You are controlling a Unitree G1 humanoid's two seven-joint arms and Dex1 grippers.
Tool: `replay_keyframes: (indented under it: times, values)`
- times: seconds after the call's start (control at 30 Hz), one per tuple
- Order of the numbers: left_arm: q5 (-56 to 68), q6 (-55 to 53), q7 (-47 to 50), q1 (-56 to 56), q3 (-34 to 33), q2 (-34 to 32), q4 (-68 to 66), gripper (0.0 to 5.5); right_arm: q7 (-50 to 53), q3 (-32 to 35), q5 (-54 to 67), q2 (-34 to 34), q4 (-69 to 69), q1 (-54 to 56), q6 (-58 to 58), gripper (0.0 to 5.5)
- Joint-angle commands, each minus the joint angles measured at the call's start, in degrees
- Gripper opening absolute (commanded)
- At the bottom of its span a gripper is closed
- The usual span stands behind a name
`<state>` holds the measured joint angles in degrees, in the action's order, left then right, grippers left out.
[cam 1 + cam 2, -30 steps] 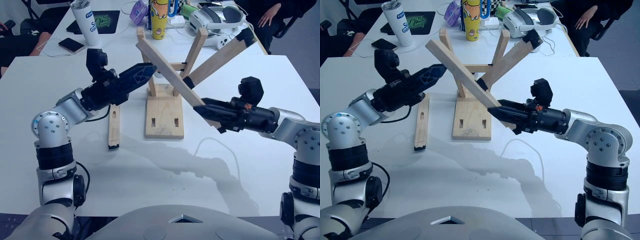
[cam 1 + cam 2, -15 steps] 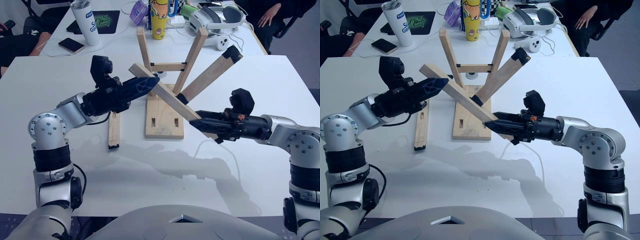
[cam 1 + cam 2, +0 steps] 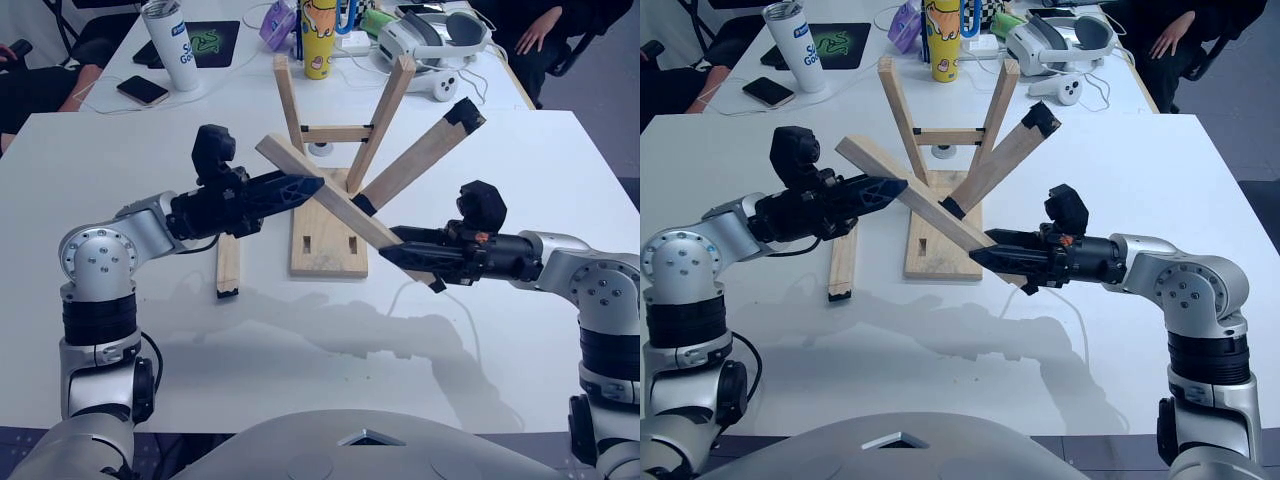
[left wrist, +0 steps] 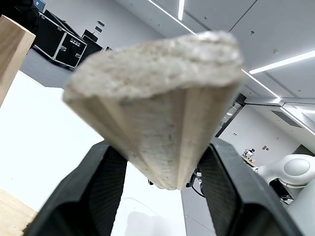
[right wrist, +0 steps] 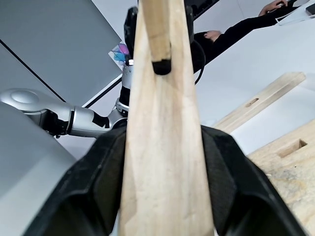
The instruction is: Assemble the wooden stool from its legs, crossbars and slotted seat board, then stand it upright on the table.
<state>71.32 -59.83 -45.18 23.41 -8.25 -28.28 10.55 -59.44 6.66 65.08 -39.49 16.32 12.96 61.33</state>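
Note:
The slotted seat board [image 3: 328,240] lies flat mid-table, with two legs and a crossbar [image 3: 335,133] standing up from its far end. A second leg pair hangs tilted above it: one long leg [image 3: 345,205] crosses the board, and a black-tipped leg [image 3: 418,160] branches off toward the back right. My left gripper [image 3: 312,184] is shut on the long leg's upper end [image 4: 157,98]. My right gripper [image 3: 388,238] is shut on its lower end [image 5: 162,123]. A loose slotted bar [image 3: 228,262] lies on the table left of the board.
Along the far side stand a white tumbler [image 3: 172,42], a yellow cup [image 3: 319,38], a phone [image 3: 141,90], a headset [image 3: 430,35] and a controller [image 3: 445,85]. A thin white cable [image 3: 415,285] loops on the table under my right arm.
The held leg pair has come down and tilted flatter over the board. My left gripper has moved in from the left and closed on the long leg's upper end.

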Motion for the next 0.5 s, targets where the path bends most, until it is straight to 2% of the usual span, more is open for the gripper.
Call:
replay_keyframes:
  times: [0.03, 0.1, 0.27, 0.4, 0.5]
  values:
    - [-3.19, 1.0, -1.29, 0.03, -0.76, -2.78, -0.57, 2.14, -0.15, 1.43, -1.8, -1.43, -2.16, -0.53, -1.14, 2.69]
    - [-4.0, 1.22, -1.9, -0.19, -1.49, -3.66, -1.34, 2.11, -0.77, 2.82, -0.96, -1.73, -3.05, -1.24, -0.72, 2.86]
    - [-6.68, 2.64, -4.21, 0.07, -4.9, -7.66, -4.37, 2.07, -2.11, 6.21, -4.05, -3.46, -5.5, -4.09, -3.84, 2.86]
    - [-7.49, 4.56, -4.86, 2.67, -10.82, -11.45, -8.95, 2.07, 1.24, -2.98, -23.66, -4.53, -5.27, -6.42, -18.88, 2.86]
    - [-10.37, 7.76, -4.99, 5.41, -12.25, -13.23, -11.88, 2.07, 4.54, -16.57, -43.06, -1.74, -2.04, -8.19, -36.87, 2.86]
